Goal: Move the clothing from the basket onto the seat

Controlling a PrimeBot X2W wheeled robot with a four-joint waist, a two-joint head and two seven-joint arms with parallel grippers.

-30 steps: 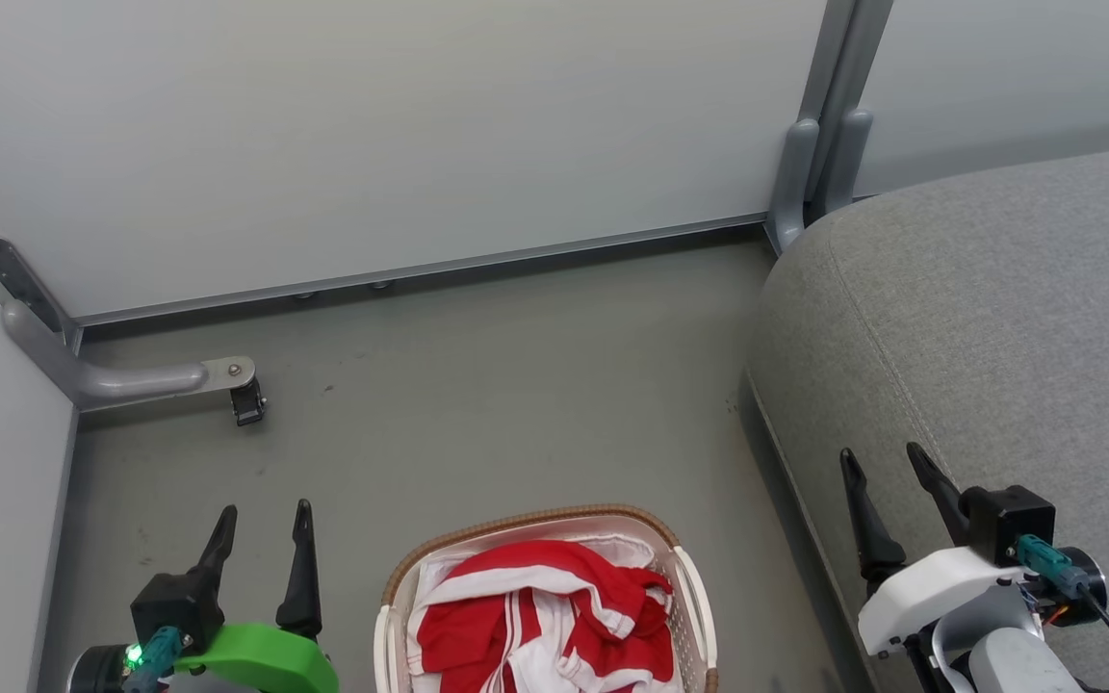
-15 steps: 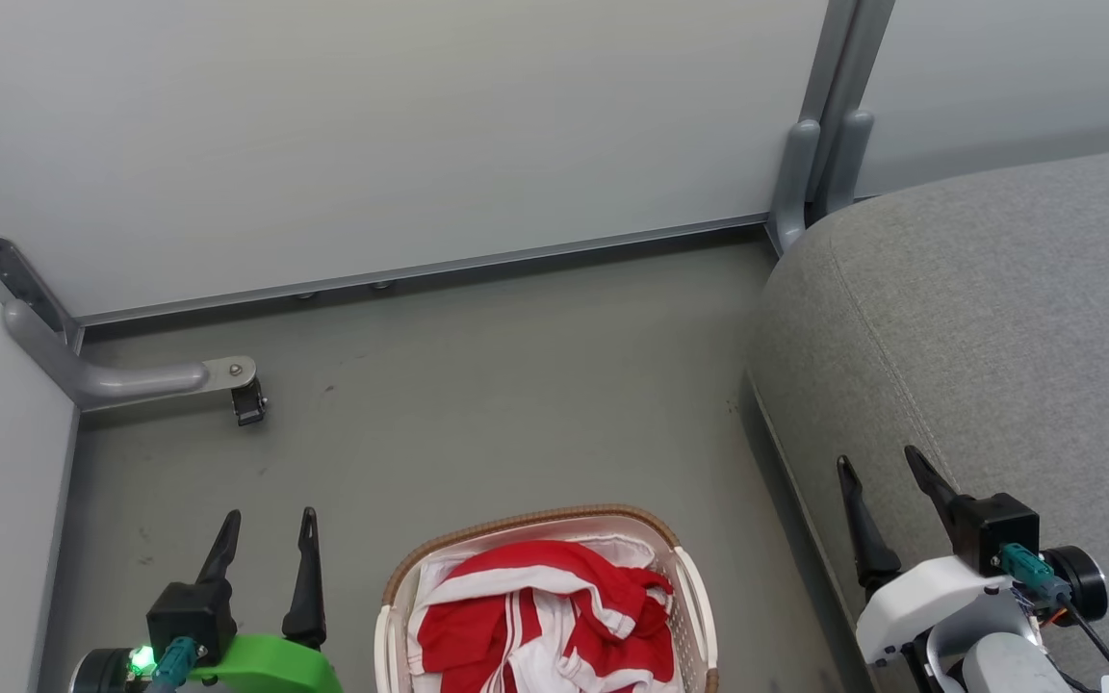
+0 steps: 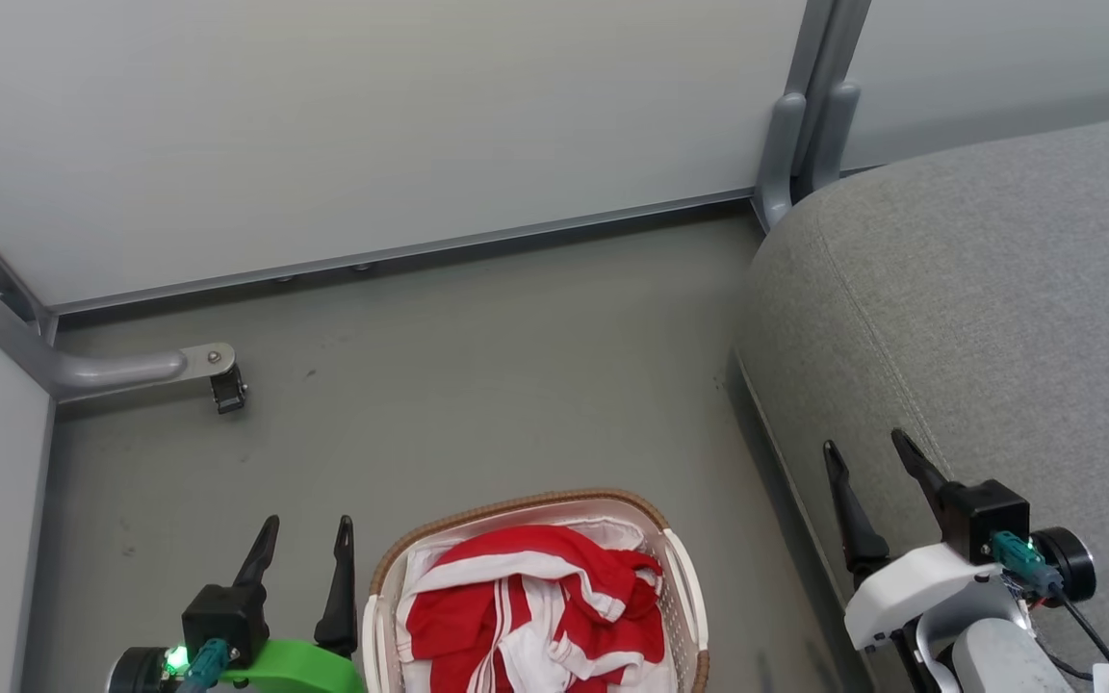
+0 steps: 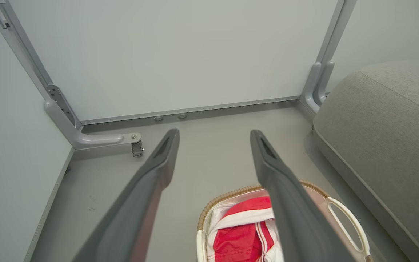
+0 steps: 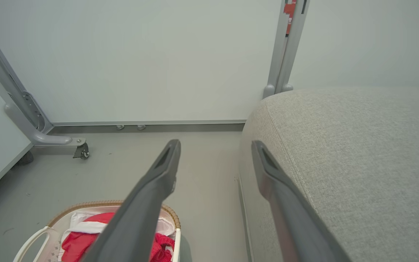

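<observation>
1. The clothing (image 3: pixel 535 616) lay bunched inside the basket (image 3: pixel 516 505), red with white stripes; none of it had left.
2. The basket stood on the floor (image 3: pixel 477 366), near the seat (image 3: pixel 978 308) but apart from its rounded edge.
3. The left gripper (image 3: pixel 309 522) hung just beside the basket's left rim, fingers spread, holding nothing.
4. The right gripper (image 3: pixel 863 441) hovered over the seat's edge, fingers spread and empty.
5. By this showing, the task was unstarted: reaching in, grasping, lifting and laying the clothing on the seat all remained.
</observation>
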